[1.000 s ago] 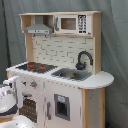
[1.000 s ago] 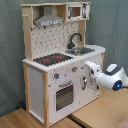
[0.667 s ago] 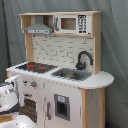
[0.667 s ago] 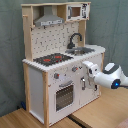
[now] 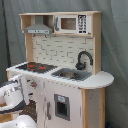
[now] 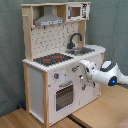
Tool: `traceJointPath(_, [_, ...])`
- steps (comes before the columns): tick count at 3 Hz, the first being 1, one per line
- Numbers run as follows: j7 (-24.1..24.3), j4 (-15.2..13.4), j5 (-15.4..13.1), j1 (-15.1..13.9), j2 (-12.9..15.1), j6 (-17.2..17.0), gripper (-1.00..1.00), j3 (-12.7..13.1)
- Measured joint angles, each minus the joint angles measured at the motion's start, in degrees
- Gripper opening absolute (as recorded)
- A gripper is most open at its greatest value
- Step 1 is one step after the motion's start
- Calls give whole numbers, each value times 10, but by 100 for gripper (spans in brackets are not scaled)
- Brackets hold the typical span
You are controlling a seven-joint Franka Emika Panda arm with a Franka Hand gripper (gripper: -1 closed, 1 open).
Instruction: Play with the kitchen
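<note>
So the kitchen (image 6: 55, 75) takes up most of both exterior views. It's a white and light-wood toy one with a black stovetop (image 6: 51, 59) with red rings, a steel sink (image 6: 80, 50), a black curved faucet (image 6: 74, 39), a grey hood (image 6: 49, 20) up top and a little microwave (image 6: 75, 11) next to it. The back panel reads as a pegboard with dots in the second exterior view, and more like pale brick tile in the first exterior view. It stands on a wooden floor or tabletop (image 6: 30, 119) in front of a grey curtain (image 6: 11, 50).

The arm (image 6: 107, 75) is white with a blue light on it and comes in from the second exterior view's right. Its gripper (image 6: 81, 79) is right up against the kitchen's front face, below the counter edge and just beside the oven door (image 6: 64, 95) with the window, on the side nearer the sink. Can't tell whether it's actually touching the front panel, but it's open, not closed on anything.

In the first exterior view the arm (image 5: 12, 97) shows up at the first exterior view's lower left, in front of the cabinet under the stovetop (image 5: 36, 66).
</note>
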Motion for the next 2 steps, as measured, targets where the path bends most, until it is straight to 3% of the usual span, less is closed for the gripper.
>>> traceJointPath(1, [-14,27,1,-45,-8,18,100,-4])
traceJointPath(2, [1,34,1,-66,-8,24,100,8])
